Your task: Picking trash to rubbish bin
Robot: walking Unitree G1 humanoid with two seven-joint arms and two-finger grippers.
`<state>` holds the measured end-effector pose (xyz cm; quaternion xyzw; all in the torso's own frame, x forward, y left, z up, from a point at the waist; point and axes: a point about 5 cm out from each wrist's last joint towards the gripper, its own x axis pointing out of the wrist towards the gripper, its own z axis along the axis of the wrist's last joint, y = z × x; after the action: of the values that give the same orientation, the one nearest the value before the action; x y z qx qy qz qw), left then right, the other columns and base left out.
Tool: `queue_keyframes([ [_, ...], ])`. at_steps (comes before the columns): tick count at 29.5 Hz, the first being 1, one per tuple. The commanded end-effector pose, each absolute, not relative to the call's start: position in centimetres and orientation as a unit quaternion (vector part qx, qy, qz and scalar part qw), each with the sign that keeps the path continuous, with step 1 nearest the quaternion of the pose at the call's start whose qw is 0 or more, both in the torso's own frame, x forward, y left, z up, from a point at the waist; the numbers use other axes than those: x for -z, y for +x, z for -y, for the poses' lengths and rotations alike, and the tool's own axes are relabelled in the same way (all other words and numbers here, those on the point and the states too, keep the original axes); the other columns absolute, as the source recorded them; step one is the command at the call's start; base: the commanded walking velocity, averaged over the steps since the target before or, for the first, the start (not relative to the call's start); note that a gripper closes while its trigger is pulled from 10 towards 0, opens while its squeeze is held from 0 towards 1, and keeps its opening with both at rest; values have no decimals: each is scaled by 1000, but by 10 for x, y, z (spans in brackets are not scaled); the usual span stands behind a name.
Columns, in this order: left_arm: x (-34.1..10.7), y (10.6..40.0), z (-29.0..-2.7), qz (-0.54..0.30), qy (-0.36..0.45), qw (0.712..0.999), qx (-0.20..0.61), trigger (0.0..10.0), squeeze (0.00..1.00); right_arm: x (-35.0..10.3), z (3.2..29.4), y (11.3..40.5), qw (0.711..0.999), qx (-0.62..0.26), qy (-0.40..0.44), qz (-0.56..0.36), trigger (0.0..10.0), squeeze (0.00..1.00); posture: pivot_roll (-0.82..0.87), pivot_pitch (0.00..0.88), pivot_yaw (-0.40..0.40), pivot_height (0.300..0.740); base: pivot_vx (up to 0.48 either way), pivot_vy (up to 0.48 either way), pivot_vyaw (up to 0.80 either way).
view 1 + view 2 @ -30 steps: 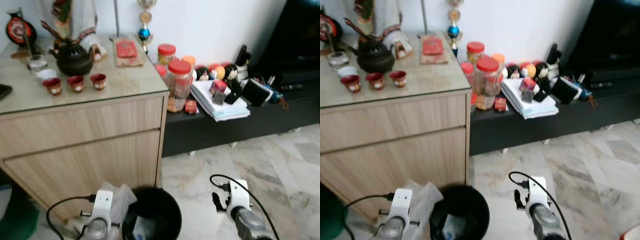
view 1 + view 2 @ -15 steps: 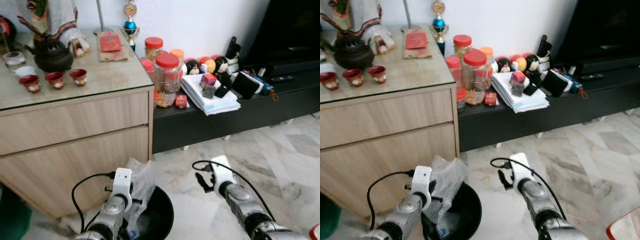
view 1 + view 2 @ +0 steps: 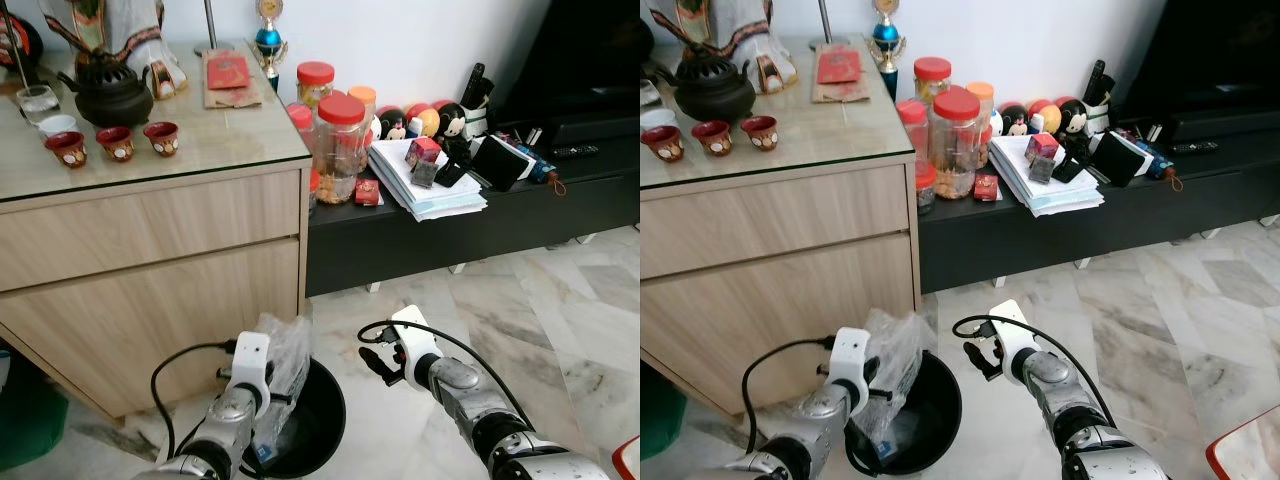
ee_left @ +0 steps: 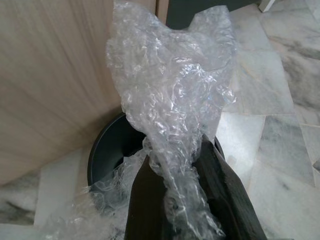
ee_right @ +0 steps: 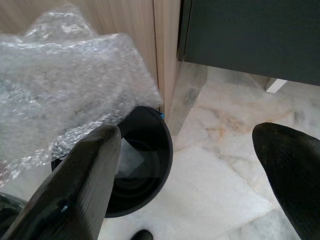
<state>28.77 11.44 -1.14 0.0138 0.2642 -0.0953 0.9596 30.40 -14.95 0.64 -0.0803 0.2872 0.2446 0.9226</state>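
Note:
A crumpled sheet of clear bubble wrap (image 3: 285,350) hangs over the rim of a round black rubbish bin (image 3: 322,425) on the floor in front of the wooden cabinet. My left gripper (image 4: 182,200) is shut on the bubble wrap (image 4: 170,100), which rises above the black fingers (image 4: 145,200) and drapes down towards the bin (image 4: 102,150). My right gripper (image 3: 375,360) is open and holds nothing, a short way to the right of the bin. The right wrist view looks between its spread fingers (image 5: 85,180) at the bin (image 5: 150,150) and the wrap (image 5: 65,105).
A light wooden cabinet (image 3: 150,250) with a tea set stands right behind the bin. A low black bench (image 3: 480,235) to its right carries jars, papers and toys. A green object (image 3: 30,425) sits at the far left. Marble floor (image 3: 520,320) lies open on the right.
The camera has shifted. Both arms have reached further forward: the left gripper has brought the bubble wrap up over the bin, and the right gripper has moved left towards the bin.

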Motion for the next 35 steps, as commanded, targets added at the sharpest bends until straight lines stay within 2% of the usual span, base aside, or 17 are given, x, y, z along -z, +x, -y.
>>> queue_keyframes([
  [1,10,290,-113,-260,27,960,103,10000,0,-16,148,311,925,-255,-92,-267,10000,0,-53,109,-111,740,0,0,0],
  [4,8,292,-115,-256,35,961,100,10000,0,-15,148,310,923,-263,-94,-266,10000,0,-63,123,-121,740,0,0,0],
  [5,8,292,-116,-255,37,961,98,10000,271,-15,148,309,922,-268,-93,-263,10000,0,-64,128,-126,740,0,0,0],
  [6,8,292,-116,-255,38,961,97,10000,965,-15,148,309,922,-270,-93,-261,10000,0,-66,131,-128,740,0,0,0],
  [7,9,291,-118,-258,38,961,92,10000,1000,-15,149,308,922,-272,-94,-261,10000,0,-69,136,-131,740,0,0,0],
  [18,15,284,-120,-265,34,959,96,10000,1000,-12,150,305,919,-277,-92,-265,10000,0,-77,149,-137,740,0,0,0],
  [35,17,282,-122,-270,35,957,99,10000,1000,-9,153,302,919,-271,-91,-272,10000,0,-78,124,-134,740,0,0,0],
])
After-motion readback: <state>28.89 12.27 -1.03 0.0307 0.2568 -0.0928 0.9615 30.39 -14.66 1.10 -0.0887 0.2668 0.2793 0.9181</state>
